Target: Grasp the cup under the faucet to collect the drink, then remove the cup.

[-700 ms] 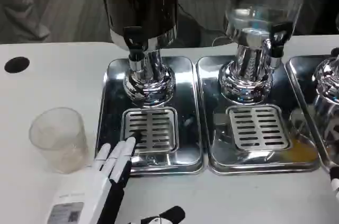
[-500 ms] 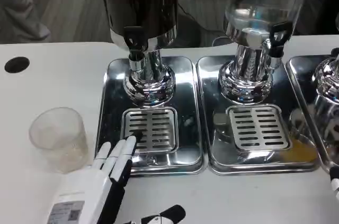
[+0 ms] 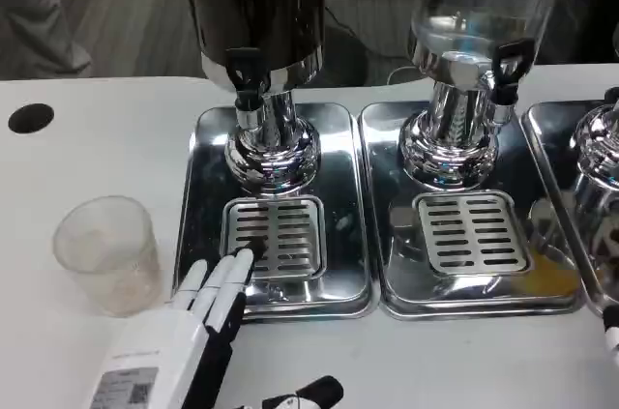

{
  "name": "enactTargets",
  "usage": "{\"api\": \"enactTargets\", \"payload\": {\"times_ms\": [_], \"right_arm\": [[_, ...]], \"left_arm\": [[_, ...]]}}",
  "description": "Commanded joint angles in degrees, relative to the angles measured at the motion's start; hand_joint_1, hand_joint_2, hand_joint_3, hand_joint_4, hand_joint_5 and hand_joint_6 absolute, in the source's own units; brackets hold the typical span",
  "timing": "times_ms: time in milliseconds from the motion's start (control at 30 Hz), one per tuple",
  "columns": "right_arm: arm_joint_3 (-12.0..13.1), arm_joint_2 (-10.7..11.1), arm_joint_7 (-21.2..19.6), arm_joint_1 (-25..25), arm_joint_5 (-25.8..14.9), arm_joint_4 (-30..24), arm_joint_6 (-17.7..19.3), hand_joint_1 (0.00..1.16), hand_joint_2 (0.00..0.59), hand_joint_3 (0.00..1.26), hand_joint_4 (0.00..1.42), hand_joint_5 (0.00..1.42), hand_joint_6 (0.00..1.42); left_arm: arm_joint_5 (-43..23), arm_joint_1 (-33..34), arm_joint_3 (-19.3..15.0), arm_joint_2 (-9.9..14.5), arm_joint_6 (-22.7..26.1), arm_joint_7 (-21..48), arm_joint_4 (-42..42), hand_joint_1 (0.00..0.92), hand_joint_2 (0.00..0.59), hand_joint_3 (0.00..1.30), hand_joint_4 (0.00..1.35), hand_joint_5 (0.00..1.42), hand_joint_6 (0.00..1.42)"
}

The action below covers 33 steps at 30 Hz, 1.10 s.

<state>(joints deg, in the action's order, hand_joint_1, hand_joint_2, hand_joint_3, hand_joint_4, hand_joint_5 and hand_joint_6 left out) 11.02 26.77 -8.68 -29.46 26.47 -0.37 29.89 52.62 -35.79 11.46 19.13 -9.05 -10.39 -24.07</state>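
I am holding my left hand flat and spread, gripping nothing, its fingertips hovering over the near part of the left drip tray. My right hand is barely peeking in far right of that tray; I cannot tell its state. The cup is standing upright on the surface just left of the tray, ungrasped. Beyond, the dark dispenser's faucet is hanging over the tray's grille. I judge nothing is done yet: grasping, filling and removing are all remaining.
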Motion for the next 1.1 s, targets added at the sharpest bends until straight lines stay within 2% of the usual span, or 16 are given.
{"api": "enactTargets", "payload": {"times_ms": [33,367,467,600,700,800,967,1100], "right_arm": [[0.8,-0.4,-0.4,-0.4,-1.0,-0.7,0.8,0.25,0.442,0.10,0.00,0.00,0.00],[0.4,-0.7,-0.4,-0.7,-0.9,-1.2,0.7,0.25,0.442,0.10,0.00,0.00,0.00],[0.6,-0.8,-0.4,-1.2,-0.9,-0.9,1.0,0.25,0.442,0.10,0.00,0.00,0.00],[1.1,-0.6,-0.2,-1.5,-1.2,-1.0,1.2,0.25,0.442,0.10,0.00,0.00,0.00],[0.9,-0.6,0.0,-1.3,-1.2,-1.1,1.1,0.25,0.442,0.10,0.00,0.00,0.00],[0.5,-0.6,0.3,-1.0,-0.8,-1.1,0.8,0.25,0.442,0.10,0.00,0.00,0.00],[0.0,-0.7,0.4,-0.5,-0.5,-1.3,0.4,0.25,0.442,0.11,0.00,0.00,0.00],[-0.3,-0.7,0.7,-0.2,-0.5,-1.6,0.0,0.25,0.442,0.11,0.00,0.00,0.00]], "left_arm": [[0.4,-0.4,0.2,0.0,0.4,0.0,0.0,0.000,0.070,0.02,0.00,0.02,0.23],[-0.5,-1.0,-0.5,0.0,0.1,-0.6,0.2,0.000,0.070,0.02,0.00,0.02,0.23],[-3.0,-1.0,-1.9,-0.7,-0.3,-1.8,0.6,0.000,0.067,0.01,0.00,0.03,0.24],[-7.3,-3.5,-6.1,-1.2,-3.0,-5.4,-1.2,0.000,0.064,0.03,0.00,0.06,0.28],[-12.4,-6.7,-10.7,-1.5,-6.5,-7.7,-2.6,0.000,0.063,0.04,0.00,0.07,0.28],[-18.7,-8.2,-15.0,-1.1,-13.1,-9.6,-1.6,0.000,0.062,0.05,0.00,0.08,0.28],[-23.5,-9.4,-19.0,-2.0,-21.2,-10.2,-0.5,0.000,0.060,0.06,0.00,0.10,0.28],[-24.9,-10.3,-22.5,-4.2,-22.2,-10.1,-1.3,0.000,0.061,0.06,0.00,0.10,0.28]]}}
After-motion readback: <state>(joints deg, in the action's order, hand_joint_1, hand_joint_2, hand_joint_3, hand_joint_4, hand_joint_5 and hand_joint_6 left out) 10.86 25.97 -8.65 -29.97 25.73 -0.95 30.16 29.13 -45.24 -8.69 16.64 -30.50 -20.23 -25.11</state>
